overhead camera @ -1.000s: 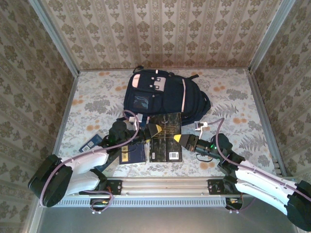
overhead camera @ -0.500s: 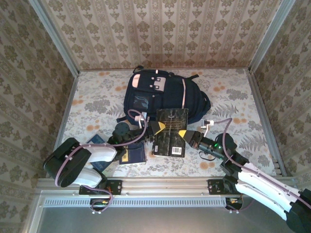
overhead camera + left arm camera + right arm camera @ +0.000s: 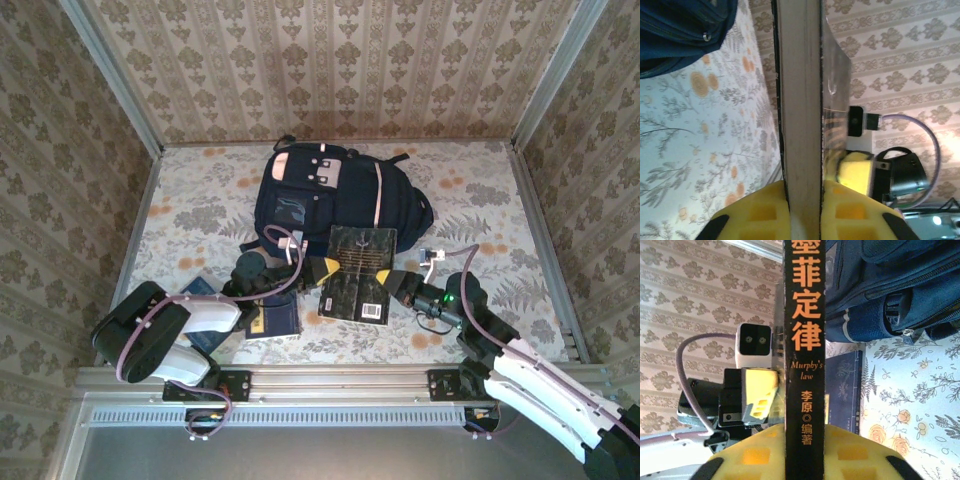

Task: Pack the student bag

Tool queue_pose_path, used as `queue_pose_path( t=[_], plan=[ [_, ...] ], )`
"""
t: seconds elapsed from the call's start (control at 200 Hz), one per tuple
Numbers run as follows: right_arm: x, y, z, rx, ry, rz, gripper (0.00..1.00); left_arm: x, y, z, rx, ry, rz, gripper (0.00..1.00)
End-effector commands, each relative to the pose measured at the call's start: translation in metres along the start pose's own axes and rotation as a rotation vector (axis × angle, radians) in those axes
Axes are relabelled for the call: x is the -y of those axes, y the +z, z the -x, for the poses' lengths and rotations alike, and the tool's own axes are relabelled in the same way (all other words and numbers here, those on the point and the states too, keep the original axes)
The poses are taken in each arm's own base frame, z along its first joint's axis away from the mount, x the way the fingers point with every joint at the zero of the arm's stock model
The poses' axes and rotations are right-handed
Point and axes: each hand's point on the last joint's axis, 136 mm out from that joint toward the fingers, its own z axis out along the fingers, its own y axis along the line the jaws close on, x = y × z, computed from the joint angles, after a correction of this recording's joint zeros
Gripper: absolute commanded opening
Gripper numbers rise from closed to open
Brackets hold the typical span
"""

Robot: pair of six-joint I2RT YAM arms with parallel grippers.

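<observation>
The student bag (image 3: 330, 195), navy with pink trim, lies flat at the back of the table, and its fabric also shows in the wrist views (image 3: 680, 30) (image 3: 890, 285). In front of it a black book (image 3: 357, 272) is held off the table between both grippers. My left gripper (image 3: 325, 270) is shut on the book's page edge (image 3: 799, 100), with a yellow pad on each cover. My right gripper (image 3: 385, 280) is shut on the spine (image 3: 804, 340), which carries orange lettering.
A dark blue book (image 3: 273, 320) lies on the table under the left arm, and it appears again behind the spine (image 3: 844, 390). Another blue book (image 3: 190, 292) lies near the left wall. Patterned walls close in the floral table on three sides.
My left gripper has gone from wide open to shut on the book's page edge. The book, with the right gripper on it, has shifted right and slightly toward the bag.
</observation>
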Motion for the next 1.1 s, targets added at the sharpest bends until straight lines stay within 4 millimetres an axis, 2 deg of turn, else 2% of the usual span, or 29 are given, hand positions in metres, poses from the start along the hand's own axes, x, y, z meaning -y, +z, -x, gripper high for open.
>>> queue_pose_path(
  t=[0.0,0.075,0.155,0.21,0.325,0.43,0.51,0.63,0.82,0.95,1.095],
  plan=[
    [-0.038,-0.003,0.002,-0.038,-0.101,0.102,0.4,0.019,0.001,-0.011,-0.083,0.135,-0.032,0.04],
    [-0.047,-0.003,-0.001,-0.062,-0.121,0.14,0.63,0.023,-0.001,-0.013,-0.105,0.178,-0.005,0.0],
    [-0.045,-0.006,0.001,-0.049,-0.124,0.123,0.79,0.024,-0.009,-0.006,-0.057,0.209,0.056,0.0],
    [-0.045,-0.008,0.004,-0.026,-0.123,0.122,0.88,0.028,-0.016,0.005,0.027,0.214,0.089,0.0],
    [-0.036,-0.013,0.015,0.063,-0.07,0.097,0.99,0.045,-0.037,0.034,0.272,0.121,0.073,0.0],
    [-0.023,-0.018,0.028,0.17,0.019,0.084,1.0,0.057,-0.06,0.053,0.495,0.06,0.067,0.0],
    [-0.024,-0.019,0.033,0.213,0.065,0.107,1.0,0.064,-0.075,0.063,0.612,0.023,0.078,0.0],
    [-0.021,-0.019,0.039,0.275,0.115,0.087,1.0,0.062,-0.091,0.072,0.737,-0.071,0.081,0.0],
    [-0.032,-0.007,0.042,0.331,0.159,0.113,1.0,0.065,-0.086,0.077,0.788,-0.168,0.045,0.0],
    [-0.052,0.011,0.039,0.301,0.134,0.122,1.0,0.07,-0.08,0.081,0.809,-0.19,0.042,0.0],
    [-0.05,0.03,0.037,0.296,0.157,0.112,1.0,0.083,-0.08,0.088,0.835,-0.188,0.005,0.0]
  ],
)
